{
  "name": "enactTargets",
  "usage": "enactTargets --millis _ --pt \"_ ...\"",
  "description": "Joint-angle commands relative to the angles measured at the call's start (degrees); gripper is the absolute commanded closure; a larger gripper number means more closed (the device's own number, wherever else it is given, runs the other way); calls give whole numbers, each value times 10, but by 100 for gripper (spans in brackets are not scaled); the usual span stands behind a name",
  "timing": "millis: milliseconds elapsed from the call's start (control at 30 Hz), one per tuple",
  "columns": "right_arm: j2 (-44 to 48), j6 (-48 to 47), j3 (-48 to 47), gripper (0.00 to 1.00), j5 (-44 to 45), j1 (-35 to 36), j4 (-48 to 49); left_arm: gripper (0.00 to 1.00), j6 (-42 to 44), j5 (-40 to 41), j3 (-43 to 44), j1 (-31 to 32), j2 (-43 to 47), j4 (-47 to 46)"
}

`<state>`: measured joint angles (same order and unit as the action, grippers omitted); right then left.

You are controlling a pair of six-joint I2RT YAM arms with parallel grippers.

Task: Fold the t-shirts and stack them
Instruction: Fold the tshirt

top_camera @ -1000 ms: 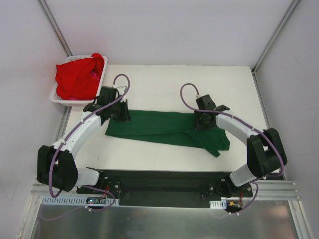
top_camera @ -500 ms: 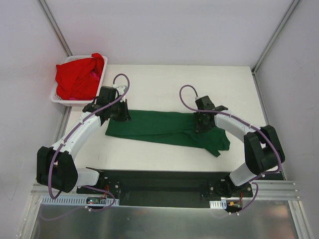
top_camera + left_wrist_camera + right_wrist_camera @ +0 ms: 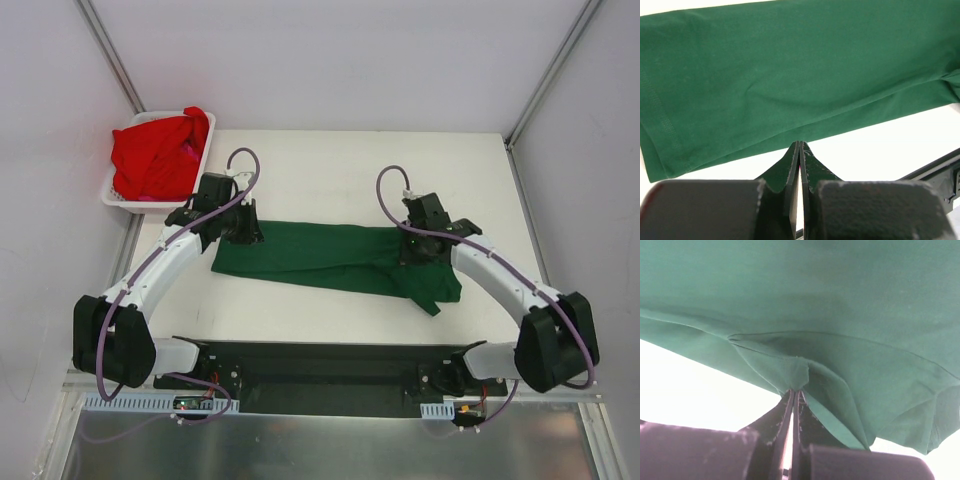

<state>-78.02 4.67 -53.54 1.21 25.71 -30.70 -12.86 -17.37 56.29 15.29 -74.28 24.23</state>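
A dark green t-shirt [image 3: 320,255] lies folded into a long band across the middle of the white table [image 3: 330,170]. My left gripper [image 3: 243,228] sits at the band's far left corner. In the left wrist view its jaws [image 3: 799,144] are shut, with the tips above the shirt, holding nothing. My right gripper [image 3: 412,250] is over the band's right part, near the bunched sleeve. There its jaws [image 3: 794,390] are shut on a small puckered fold of the green cloth [image 3: 840,300]. Red t-shirts [image 3: 155,155] are heaped in the basket.
A white slotted basket [image 3: 125,203] stands at the table's far left corner, partly over the edge. The black base plate [image 3: 320,365] of the arms runs along the near edge. Grey walls close in the back and both sides.
The right gripper has closed on a fold of the green shirt, and the right arm's elbow has swung out to the right. The left arm has stayed put.
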Motion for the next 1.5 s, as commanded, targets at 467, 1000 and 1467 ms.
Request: enactTargets --millis 467,1000,1467 --pt "138 -39 16 99 -104 17 -161 100 -6 -39 -6 -3 22 -11" --pt "80 -23 -5 99 -73 43 -154 100 3 -64 4 9 -5 -11" --pt "66 2 -26 48 13 58 -135 100 -7 -134 29 65 -60 -70"
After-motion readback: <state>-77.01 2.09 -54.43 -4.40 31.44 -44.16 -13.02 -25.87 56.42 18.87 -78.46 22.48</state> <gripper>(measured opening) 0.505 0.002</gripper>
